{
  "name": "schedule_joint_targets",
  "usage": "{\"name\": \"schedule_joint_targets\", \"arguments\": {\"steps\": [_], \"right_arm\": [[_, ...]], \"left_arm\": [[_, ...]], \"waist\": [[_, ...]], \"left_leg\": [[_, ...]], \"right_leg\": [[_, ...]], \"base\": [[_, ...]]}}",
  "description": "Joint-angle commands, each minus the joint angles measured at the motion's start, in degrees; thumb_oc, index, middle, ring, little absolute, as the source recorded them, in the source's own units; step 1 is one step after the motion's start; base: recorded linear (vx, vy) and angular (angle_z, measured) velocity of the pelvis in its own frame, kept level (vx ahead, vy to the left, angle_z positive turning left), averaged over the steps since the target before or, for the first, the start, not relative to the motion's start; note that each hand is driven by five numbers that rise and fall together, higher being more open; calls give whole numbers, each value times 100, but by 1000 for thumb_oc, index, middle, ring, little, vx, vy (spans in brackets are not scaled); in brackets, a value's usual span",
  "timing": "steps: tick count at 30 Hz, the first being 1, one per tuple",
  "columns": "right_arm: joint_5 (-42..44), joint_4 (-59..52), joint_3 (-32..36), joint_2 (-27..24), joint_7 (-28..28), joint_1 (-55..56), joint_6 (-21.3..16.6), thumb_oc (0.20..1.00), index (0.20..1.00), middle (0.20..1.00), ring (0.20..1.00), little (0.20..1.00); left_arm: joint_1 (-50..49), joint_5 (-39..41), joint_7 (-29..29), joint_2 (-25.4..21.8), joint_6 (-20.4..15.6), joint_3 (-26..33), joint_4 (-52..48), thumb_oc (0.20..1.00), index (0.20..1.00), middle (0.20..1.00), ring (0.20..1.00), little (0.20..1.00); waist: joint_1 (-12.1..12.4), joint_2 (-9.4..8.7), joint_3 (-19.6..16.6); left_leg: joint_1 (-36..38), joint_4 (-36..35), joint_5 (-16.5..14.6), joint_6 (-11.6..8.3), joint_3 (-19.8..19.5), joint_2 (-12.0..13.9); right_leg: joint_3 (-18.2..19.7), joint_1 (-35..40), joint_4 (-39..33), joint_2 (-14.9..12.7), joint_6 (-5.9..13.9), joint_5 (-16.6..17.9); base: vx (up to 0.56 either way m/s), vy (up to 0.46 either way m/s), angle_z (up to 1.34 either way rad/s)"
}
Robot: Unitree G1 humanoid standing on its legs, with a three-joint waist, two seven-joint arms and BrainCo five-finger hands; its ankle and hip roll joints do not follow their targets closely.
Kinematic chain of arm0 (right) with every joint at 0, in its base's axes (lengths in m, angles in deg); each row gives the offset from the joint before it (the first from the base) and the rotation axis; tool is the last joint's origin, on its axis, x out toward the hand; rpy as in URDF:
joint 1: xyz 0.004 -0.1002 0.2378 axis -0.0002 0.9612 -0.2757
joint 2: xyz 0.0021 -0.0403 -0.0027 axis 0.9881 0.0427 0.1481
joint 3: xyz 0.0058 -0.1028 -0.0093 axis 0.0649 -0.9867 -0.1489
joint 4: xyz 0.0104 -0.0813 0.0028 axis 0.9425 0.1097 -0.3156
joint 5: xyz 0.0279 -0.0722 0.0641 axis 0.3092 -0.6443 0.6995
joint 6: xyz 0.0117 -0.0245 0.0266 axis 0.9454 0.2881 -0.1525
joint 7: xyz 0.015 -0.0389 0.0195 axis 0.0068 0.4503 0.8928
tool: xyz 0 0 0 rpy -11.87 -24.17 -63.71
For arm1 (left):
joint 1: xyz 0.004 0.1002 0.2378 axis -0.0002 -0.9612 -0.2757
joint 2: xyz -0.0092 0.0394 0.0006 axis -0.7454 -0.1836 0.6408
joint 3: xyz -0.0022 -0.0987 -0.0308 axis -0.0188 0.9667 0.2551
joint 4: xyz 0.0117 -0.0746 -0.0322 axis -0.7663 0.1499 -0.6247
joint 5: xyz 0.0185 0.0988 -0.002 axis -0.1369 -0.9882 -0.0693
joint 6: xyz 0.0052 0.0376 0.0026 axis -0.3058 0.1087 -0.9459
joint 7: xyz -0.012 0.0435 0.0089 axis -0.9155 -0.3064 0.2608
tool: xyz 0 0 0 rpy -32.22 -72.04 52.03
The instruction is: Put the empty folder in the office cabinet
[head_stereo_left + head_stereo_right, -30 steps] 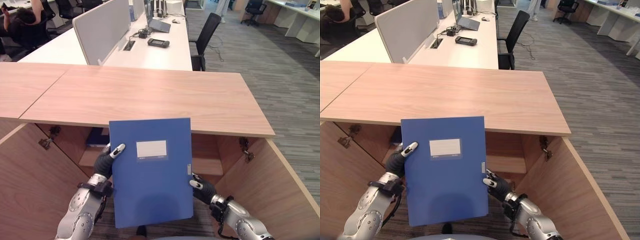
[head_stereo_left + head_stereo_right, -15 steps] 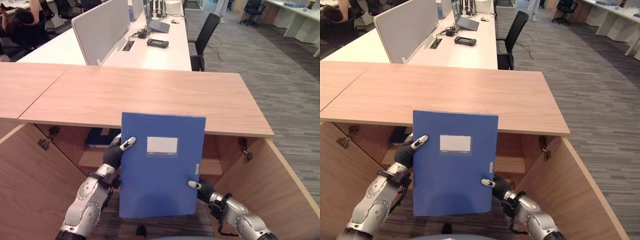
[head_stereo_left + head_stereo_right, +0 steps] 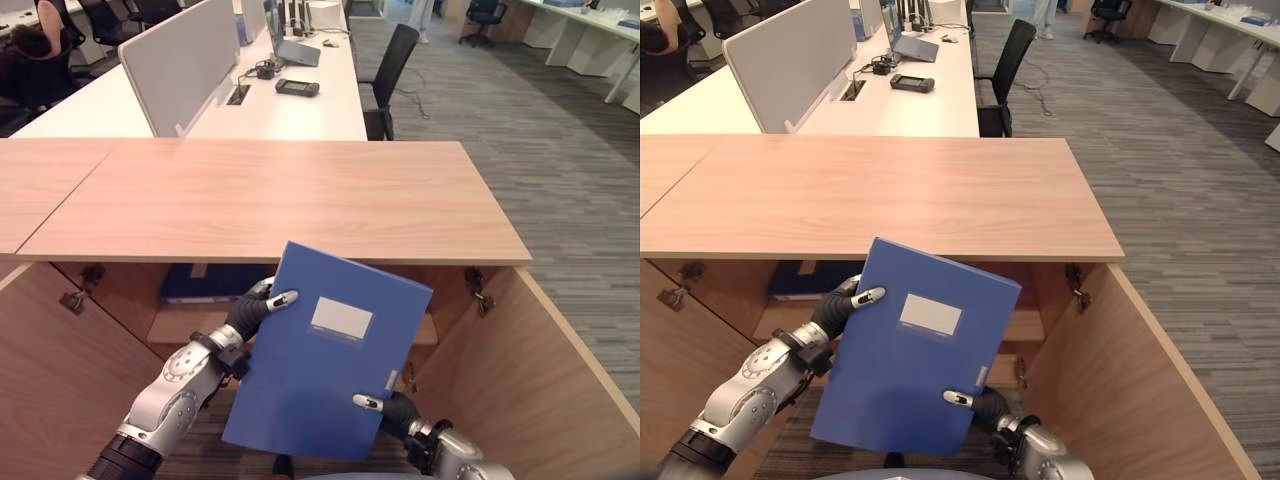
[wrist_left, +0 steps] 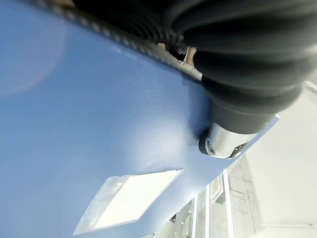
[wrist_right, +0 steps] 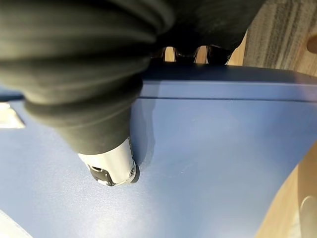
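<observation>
The right hand (image 3: 392,408) grips the lower right edge of the blue folder (image 3: 320,375), its thumb pressed flat on the front cover while its fingers wrap behind the edge. The left hand (image 3: 255,305) holds the upper left edge the same way, thumb on the cover and fingers curled round behind. Between the two hands the folder hangs in the air, tilted so that its top leans to the robot's right, with its white label (image 3: 342,320) facing up toward the head camera. The folder sits in front of the open office cabinet (image 3: 490,250), below the edge of the wooden top and not yet inside.

Behind the folder, a dark blue folder (image 3: 205,281) lies flat on the cabinet shelf (image 3: 175,322) at the left. The two cabinet doors (image 3: 555,370) stand swung open on either side. Beyond the wooden top stands a white desk (image 3: 300,110) with a grey partition screen (image 3: 180,60), a laptop (image 3: 290,45) and a black office chair (image 3: 390,70) beside it on the grey carpet (image 3: 520,130).
</observation>
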Motion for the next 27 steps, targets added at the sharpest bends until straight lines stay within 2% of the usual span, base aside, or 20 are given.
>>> {"name": "schedule_joint_targets", "arguments": {"steps": [1, 2, 3, 8, 9, 12, 15, 18, 27], "right_arm": [[1252, 107, 199, 443, -312, -641, -27, 200, 200, 200, 200, 200], [1388, 208, 212, 486, -314, -571, 6, 200, 200, 200, 200, 200], [1469, 323, 248, 510, -351, -554, -10, 200, 200, 200, 200, 200], [1912, 1207, 623, 794, -547, -417, 83, 200, 200, 200, 200, 200], [1908, 1723, 793, 872, -630, -433, 117, 200, 200, 200, 200, 200], [1884, 1873, 858, 872, -660, -432, 132, 200, 200, 200, 200, 200], [1725, 2592, 1300, 913, -784, -477, 236, 200, 200, 200, 200, 200], [1630, 2796, 1373, 939, -786, -532, 263, 200, 200, 200, 200, 200], [1575, 3084, 1538, 1151, -962, -892, 189, 200, 200, 200, 200, 200]], "left_arm": [[502, 694, -691, -52, 11, -1076, -536, 216, 216, 216, 216, 216], [442, 708, -652, -111, -13, -1073, -549, 564, 564, 564, 564, 564], [416, 728, -658, -131, 0, -1114, -506, 1000, 1000, 1000, 1000, 1000], [214, 654, -671, -538, 102, -1111, -363, 1000, 1000, 1000, 1000, 1000], [55, 560, -674, -681, 161, -995, -177, 1000, 1000, 1000, 1000, 1000], [-17, 525, -659, -622, 161, -932, 22, 1000, 1000, 1000, 1000, 1000], [-296, -89, -500, -393, 149, -549, 923, 1000, 1000, 1000, 1000, 1000], [-407, -387, -438, -261, 120, -398, 1206, 1000, 1000, 1000, 1000, 1000], [-585, -1714, 297, 1267, -70, 325, 3912, 1000, 1000, 1000, 1000, 1000]], "waist": [[86, -97, 71], [85, -97, 80], [87, -97, 78], [90, -67, 74], [107, -62, 74], [108, -61, 78], [109, -46, 73], [112, -29, 70], [178, 25, 45]], "left_leg": [[465, 21, -878, 83, 111, -354], [469, 21, -878, 77, 117, -355], [466, 21, -877, 76, 118, -352], [483, 21, -886, 61, 138, -353], [493, 21, -886, 54, 150, -353], [497, 21, -884, 52, 155, -349], [498, 21, -887, 60, 137, -356], [490, 21, -885, 62, 133, -359], [426, 21, -871, 117, 148, -403]], "right_leg": [[-54, -263, 44, 352, 23, 173], [-48, -260, 44, 354, 29, 177], [-51, -262, 44, 355, 30, 176], [-48, -263, 44, 363, 42, 184], [-46, -259, 44, 372, 39, 186], [-53, -257, 44, 375, 36, 184], [-73, -265, 44, 380, 42, 170], [-75, -270, 44, 381, 39, 165], [-36, -319, 44, 337, 16, 199]], "base": [[0, 0, 0], [-14, -7, -6], [-7, 0, -9], [0, 0, -2], [0, 0, 0], [0, 0, 0], [0, 0, 0], [0, 0, 0], [-6, 35, 0]]}}
